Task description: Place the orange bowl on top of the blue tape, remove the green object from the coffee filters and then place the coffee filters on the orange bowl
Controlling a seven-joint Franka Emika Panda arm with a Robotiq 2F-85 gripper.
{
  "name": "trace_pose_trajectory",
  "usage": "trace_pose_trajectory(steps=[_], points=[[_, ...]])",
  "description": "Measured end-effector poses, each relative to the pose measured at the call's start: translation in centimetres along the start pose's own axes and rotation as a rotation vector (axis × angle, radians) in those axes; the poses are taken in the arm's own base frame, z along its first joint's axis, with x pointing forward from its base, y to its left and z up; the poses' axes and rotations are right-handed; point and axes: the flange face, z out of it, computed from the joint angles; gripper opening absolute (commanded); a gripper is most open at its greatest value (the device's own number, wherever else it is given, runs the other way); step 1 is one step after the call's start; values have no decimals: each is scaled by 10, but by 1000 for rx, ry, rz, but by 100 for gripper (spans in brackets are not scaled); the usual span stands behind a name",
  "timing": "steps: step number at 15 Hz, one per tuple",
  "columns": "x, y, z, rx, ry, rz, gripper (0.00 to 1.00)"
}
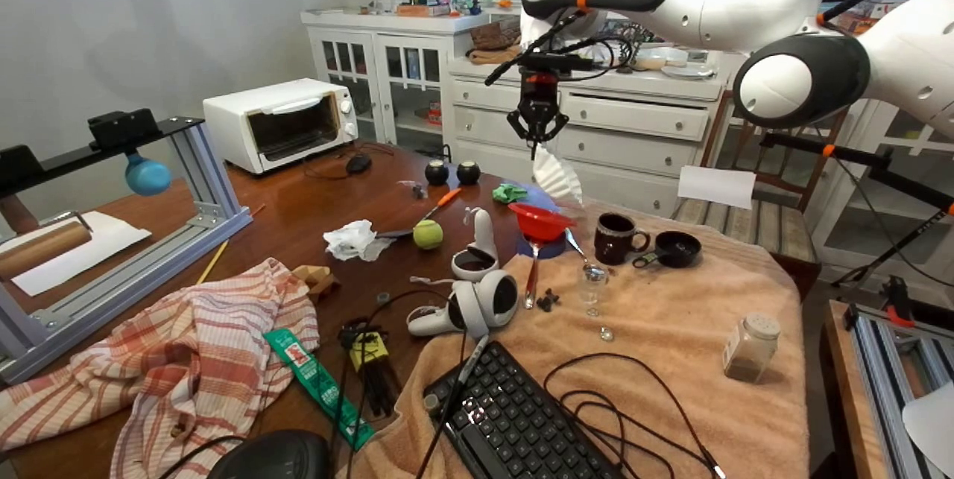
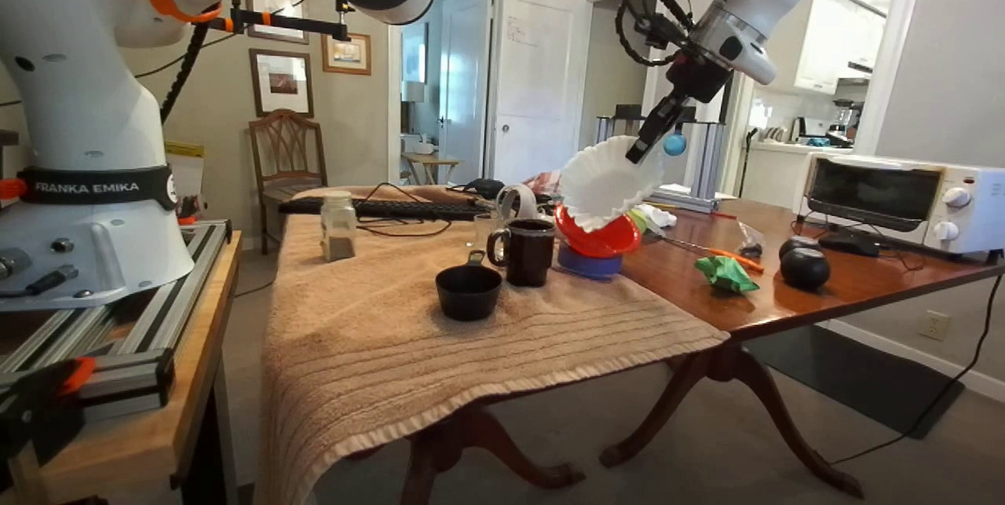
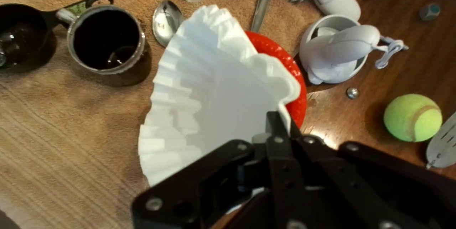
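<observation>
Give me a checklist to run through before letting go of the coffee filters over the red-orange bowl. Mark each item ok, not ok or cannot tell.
1) Gripper shut on the coffee filters: ok, pinched at one side.
2) Crumpled green object out of the filters: ok, lying on the wooden table.
3) Red-orange bowl on the blue tape: ok.
4) Bowl level: not ok, looks tilted.
5) Filters level: not ok, hanging tilted.
6) Filters touching the bowl: cannot tell; they hide much of it in the wrist view.
</observation>
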Motion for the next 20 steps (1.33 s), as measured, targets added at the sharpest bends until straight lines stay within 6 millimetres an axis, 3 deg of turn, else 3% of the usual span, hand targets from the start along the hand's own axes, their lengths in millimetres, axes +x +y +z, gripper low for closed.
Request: trace_pose_trajectory(steps=[9, 16, 20], points=[[-1, 4, 5, -37, -17, 9, 0], [-36, -19, 37, -241, -82, 55, 0], [-40, -17, 40, -350, -31, 125, 0]])
